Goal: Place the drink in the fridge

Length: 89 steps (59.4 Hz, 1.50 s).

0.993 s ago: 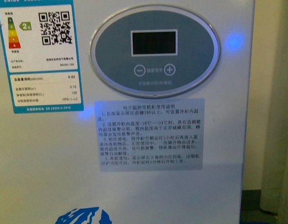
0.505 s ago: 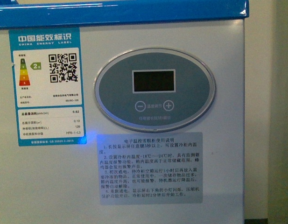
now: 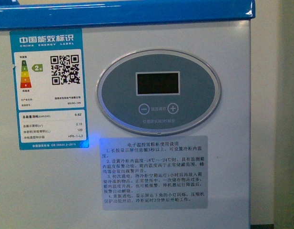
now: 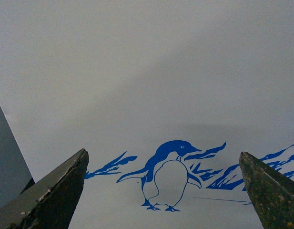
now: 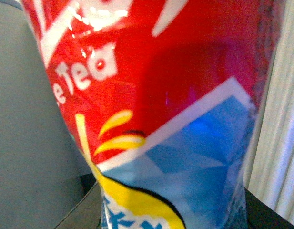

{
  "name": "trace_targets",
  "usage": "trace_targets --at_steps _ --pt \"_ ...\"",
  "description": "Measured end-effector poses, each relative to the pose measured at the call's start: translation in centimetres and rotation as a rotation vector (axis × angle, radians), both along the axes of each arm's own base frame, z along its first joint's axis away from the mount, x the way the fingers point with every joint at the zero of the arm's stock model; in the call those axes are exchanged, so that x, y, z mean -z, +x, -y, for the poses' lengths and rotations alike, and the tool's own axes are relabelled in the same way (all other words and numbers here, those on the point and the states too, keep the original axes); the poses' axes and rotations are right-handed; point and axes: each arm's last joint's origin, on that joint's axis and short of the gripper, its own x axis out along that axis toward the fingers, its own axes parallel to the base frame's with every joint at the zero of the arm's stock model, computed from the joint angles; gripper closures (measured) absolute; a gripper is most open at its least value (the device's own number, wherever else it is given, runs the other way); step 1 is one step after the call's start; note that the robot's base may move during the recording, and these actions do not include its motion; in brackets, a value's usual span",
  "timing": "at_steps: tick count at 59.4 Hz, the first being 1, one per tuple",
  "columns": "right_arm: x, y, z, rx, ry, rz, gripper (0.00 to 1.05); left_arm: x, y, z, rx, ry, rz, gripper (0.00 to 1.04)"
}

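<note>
The fridge (image 3: 51, 191) fills the front view: white front wall, blue top rim (image 3: 123, 14), oval control panel (image 3: 157, 97). Neither arm shows there. In the left wrist view my left gripper (image 4: 163, 191) is open and empty, its two dark fingertips (image 4: 56, 191) wide apart, facing the fridge's white wall (image 4: 147, 71) with the blue penguin graphic (image 4: 166, 174). In the right wrist view the drink (image 5: 151, 105) fills the frame, its red label with white lettering and blue-yellow lower part close up. My right gripper is shut on it; its dark fingertips show at the bottom on both sides, and the cap is out of view.
An energy label (image 3: 45, 90) and a white instruction sticker (image 3: 153, 172) are on the fridge front. A pale wall (image 3: 275, 119) stands right of the fridge. A grey surface (image 5: 27, 119) and a pale ribbed curtain (image 5: 280, 143) lie behind the drink.
The front view has risen: the fridge's blue top rim came into sight and the panel and labels slid down. Over the last half second it barely shifted.
</note>
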Motion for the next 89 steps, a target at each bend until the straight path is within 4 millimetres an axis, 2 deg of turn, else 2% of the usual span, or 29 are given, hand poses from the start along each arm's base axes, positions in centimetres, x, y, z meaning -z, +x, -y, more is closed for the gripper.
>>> trace_targets --at_steps 89 --pt "-0.07 -0.13 0.08 0.004 0.005 0.006 0.64 0.00 0.00 0.00 0.000 0.000 0.000 0.08"
